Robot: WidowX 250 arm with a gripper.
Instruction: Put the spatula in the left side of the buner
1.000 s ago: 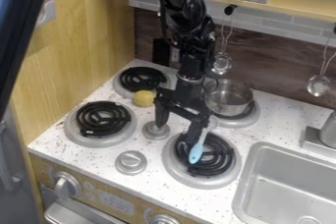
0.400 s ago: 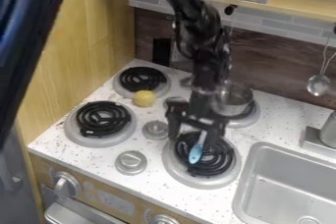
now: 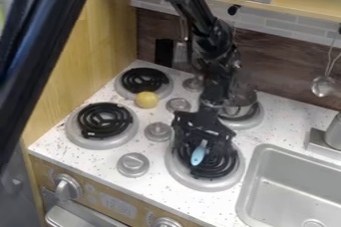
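The black gripper (image 3: 202, 144) hangs over the front right burner (image 3: 212, 183), its two fingers spread apart to the left and right. The spatula (image 3: 198, 156) lies on that burner's black coil. Its light blue head points toward the front, and a short piece of its pale handle shows above the head. The rest of the handle is hidden behind the gripper. The gap between the fingers is over the spatula's handle end; whether they touch it I cannot tell.
A metal pot (image 3: 241, 102) stands on the back right burner, close behind the arm. A yellow ball (image 3: 146, 99) sits by the back left burner. The front left burner (image 3: 104, 120) and sink (image 3: 293, 186) flank the work area.
My gripper has moved right and somewhat toward the front, from beside the spatula's handle to over it. The spatula's head has stayed nearly in place.
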